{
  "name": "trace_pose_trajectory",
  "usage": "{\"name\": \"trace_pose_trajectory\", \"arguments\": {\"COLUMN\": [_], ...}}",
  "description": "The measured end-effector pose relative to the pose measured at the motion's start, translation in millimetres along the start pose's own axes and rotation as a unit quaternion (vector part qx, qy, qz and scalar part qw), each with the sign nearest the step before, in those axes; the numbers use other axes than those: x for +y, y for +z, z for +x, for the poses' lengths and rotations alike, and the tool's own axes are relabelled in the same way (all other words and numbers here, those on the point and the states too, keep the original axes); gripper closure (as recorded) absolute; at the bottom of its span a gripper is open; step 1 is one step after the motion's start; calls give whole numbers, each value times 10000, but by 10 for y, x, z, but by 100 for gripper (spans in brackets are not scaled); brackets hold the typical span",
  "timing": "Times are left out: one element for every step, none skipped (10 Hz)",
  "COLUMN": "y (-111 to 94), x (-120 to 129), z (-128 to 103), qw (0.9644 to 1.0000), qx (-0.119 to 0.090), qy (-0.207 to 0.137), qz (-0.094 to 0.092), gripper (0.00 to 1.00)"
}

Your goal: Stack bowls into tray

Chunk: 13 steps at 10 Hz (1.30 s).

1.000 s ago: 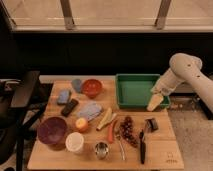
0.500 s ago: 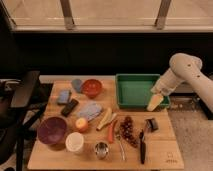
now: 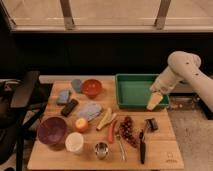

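**Crowded wooden surface, both bowls outside the tray**

A wooden surface (image 3: 165, 150) stood below a dark wall and a window ledge, with a black chair (image 3: 22, 102) at its left side. What a spread it carried!

The green tray (image 3: 131, 90) sat at the back right, and it looked bare inside. The tool (image 3: 155, 100) hung over the tray's front right corner at the end of the pale arm. Its jaws were spread wide and gripped nothing.

The orange-red bowl (image 3: 92, 88) sat upright just left of the tray, near it but not touching. The purple bowl (image 3: 52, 131) was well apart at the front left. The white cup (image 3: 74, 142) stood just beside it and a steel cup (image 3: 101, 149) was further right.

Neither bowl had gone in, so the stacking had not started.

Both bowls looked rigid and probably light. The glossy orange-red one was likely slick, so a pinch over the rim, one finger inside and one outside, seemed the safest hold. The purple bowl was wider, and its rim on the side away from the cup seemed the clearer place to take it. As the larger bowl, it belonged in the tray first, with the smaller one nested inside.
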State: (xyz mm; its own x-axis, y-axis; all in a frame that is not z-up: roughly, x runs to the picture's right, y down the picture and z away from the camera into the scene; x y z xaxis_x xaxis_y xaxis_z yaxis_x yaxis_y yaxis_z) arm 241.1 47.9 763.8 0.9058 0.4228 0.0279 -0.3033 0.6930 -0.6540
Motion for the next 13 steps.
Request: {"name": "trace_pose_trajectory", "arguments": {"y": [-1, 21, 71, 131, 185, 254, 346, 454, 492, 492, 489, 507, 503], "x": [3, 14, 40, 53, 58, 64, 84, 123, 142, 137, 134, 143, 141], "z": [-174, -357, -675, -940, -1137, -1388, -1655, -1928, -2021, -2024, -2012, -2031, -2026], "qw": [9997, 9990, 9973, 9953, 9935, 9912, 9881, 9846, 9834, 9833, 9834, 9832, 9833], "qx": [32, 52, 74, 86, 96, 87, 62, 0, -25, -28, -25, -29, -30], "qy": [-205, -385, -658, -889, -1063, -1267, -1499, -1721, -1795, -1799, -1791, -1805, -1800], "qz": [116, 202, 309, 368, 386, 385, 353, 298, 277, 285, 286, 271, 273], "gripper": [20, 20, 20, 20, 20, 20, 20, 20, 20, 20, 20, 20, 20]}}
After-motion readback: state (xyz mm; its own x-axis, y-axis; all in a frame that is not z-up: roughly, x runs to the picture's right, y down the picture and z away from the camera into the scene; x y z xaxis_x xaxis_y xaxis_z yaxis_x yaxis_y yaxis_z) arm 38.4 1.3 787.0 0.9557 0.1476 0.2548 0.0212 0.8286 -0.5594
